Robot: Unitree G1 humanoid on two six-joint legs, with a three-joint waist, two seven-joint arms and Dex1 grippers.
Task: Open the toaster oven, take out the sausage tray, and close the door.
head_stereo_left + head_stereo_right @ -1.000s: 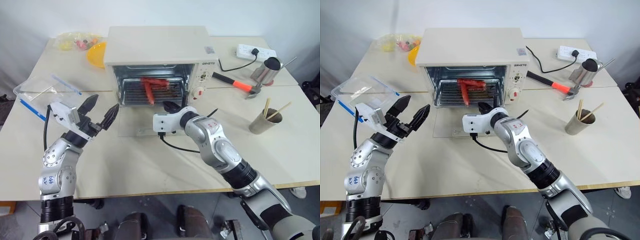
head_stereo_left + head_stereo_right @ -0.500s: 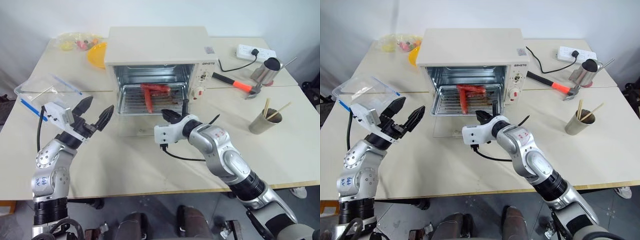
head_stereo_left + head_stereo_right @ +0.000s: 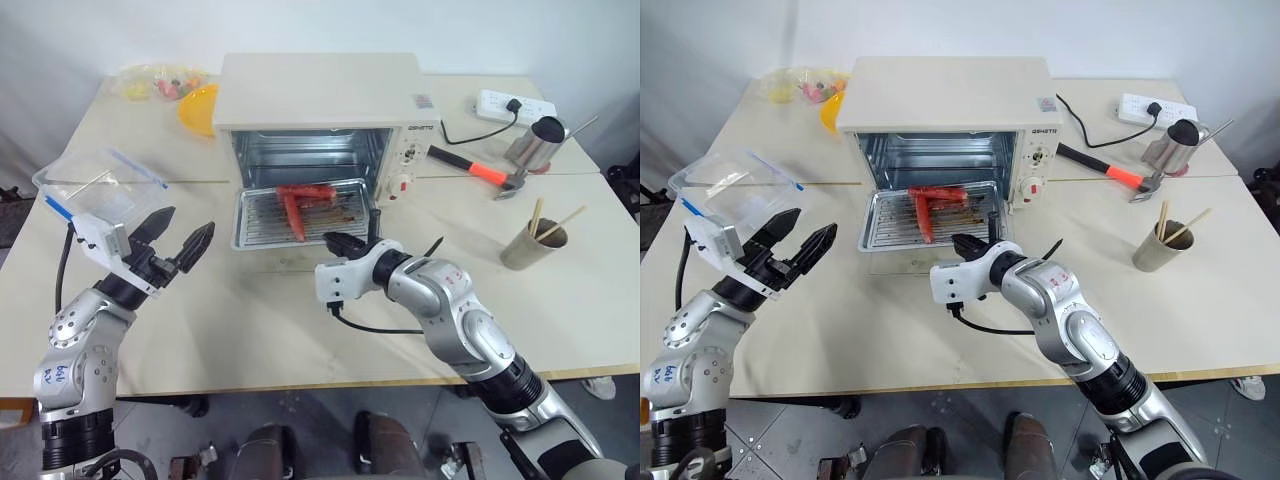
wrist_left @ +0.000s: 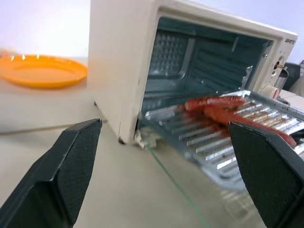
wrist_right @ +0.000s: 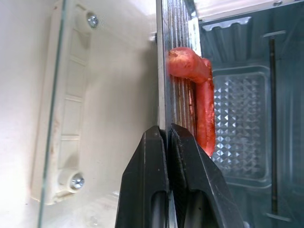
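Note:
The cream toaster oven (image 3: 320, 90) stands at the back of the table. Its glass door (image 3: 290, 262) lies folded down flat in front of it, handle (image 5: 52, 109) towards me. The silver sausage tray (image 3: 255, 215) sticks halfway out of the oven mouth above the door, with a few red sausages (image 3: 300, 195) on its ridged base. My right gripper (image 3: 335, 240) is shut on the tray's front rim (image 5: 164, 71). My left gripper (image 3: 187, 222) hovers open to the left of the oven and holds nothing; between its fingers (image 4: 71, 166) I see the tray (image 4: 204, 137).
A clear plastic box with blue clips (image 3: 95, 185) sits at the left, with an orange plate (image 3: 197, 108) behind it. To the right of the oven lie a hammer (image 3: 470, 168), a power strip (image 3: 512, 103), a metal cup (image 3: 535, 140) and a paper cup with chopsticks (image 3: 527, 245).
My right gripper has drawn back towards me, and the tray has slid out of the oven with it. The left gripper has drifted left, away from the oven, still open.

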